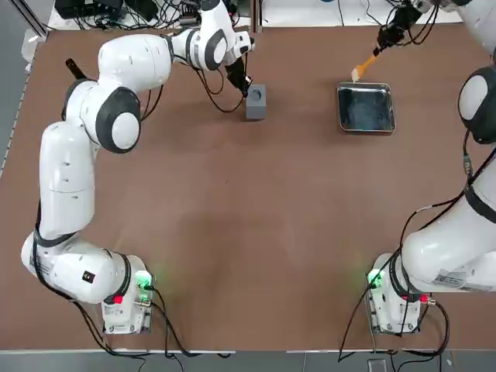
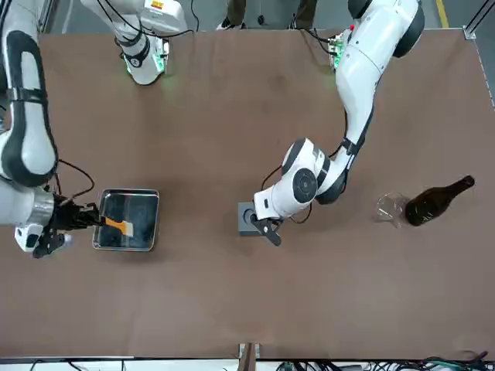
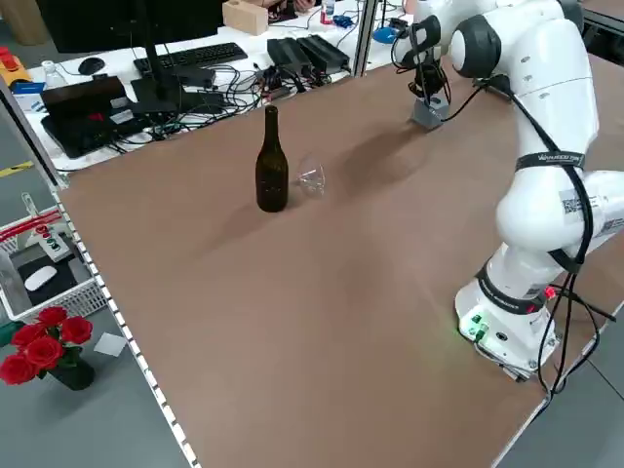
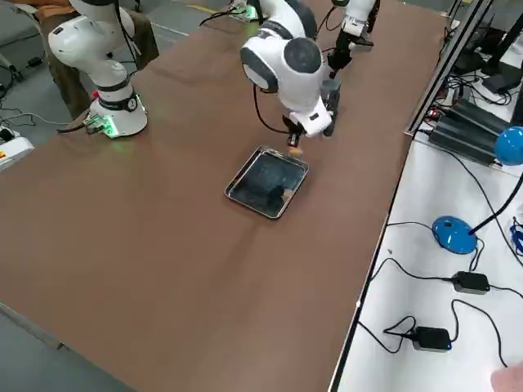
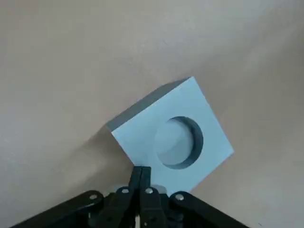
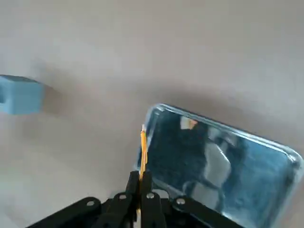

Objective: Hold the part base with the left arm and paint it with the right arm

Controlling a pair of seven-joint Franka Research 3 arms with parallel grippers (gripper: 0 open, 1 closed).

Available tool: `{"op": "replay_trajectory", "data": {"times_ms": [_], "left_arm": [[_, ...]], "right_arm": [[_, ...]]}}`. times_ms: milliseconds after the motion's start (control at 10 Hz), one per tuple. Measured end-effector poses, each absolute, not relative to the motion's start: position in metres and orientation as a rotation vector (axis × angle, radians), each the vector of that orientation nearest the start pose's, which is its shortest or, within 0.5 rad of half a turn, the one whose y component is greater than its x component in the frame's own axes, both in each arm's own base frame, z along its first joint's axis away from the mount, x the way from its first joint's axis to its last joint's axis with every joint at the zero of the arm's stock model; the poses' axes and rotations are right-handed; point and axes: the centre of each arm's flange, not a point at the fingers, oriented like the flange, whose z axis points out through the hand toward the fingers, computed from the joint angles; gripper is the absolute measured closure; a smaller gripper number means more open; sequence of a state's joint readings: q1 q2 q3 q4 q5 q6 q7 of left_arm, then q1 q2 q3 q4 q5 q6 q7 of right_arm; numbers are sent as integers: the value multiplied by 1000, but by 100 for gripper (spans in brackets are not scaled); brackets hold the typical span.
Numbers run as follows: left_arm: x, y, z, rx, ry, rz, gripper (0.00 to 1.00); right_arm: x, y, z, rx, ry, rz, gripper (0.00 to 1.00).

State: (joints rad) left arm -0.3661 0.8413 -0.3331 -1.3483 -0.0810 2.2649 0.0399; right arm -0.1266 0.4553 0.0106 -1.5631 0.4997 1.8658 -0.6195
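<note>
Standing far left, a dark glass bottle [image 2: 437, 201] and clear glass [image 2: 392, 209] stay clear of the small grey recessed part base [image 1: 256, 101]. Left gripper [image 1: 243, 85], fingers together, presses its edge; right gripper [image 1: 385, 39] pinches an orange-handled brush [image 1: 363, 66] over the far edge of the rectangular metal tray [image 1: 366, 108].

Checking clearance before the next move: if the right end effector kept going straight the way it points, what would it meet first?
Probably the metal tray: the right end effector, shut on the orange brush, aims at its near rim. The part base lies off to the side.
</note>
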Motion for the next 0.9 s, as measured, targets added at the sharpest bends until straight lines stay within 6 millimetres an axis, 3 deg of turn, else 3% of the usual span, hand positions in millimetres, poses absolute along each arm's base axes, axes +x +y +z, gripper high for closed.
{"op": "replay_trajectory", "data": {"times_ms": [200, 700, 900], "left_arm": [[609, -438, 251, -3322, 982, -18, 97], [609, -439, 251, -3320, 984, -19, 97], [609, -439, 251, -3320, 984, -19, 97]], "right_arm": [[675, -29, 368, -2401, -566, -195, 96], [684, 31, 282, -2042, -876, -421, 96], [691, 68, 278, -1954, -1104, -613, 96]]}}
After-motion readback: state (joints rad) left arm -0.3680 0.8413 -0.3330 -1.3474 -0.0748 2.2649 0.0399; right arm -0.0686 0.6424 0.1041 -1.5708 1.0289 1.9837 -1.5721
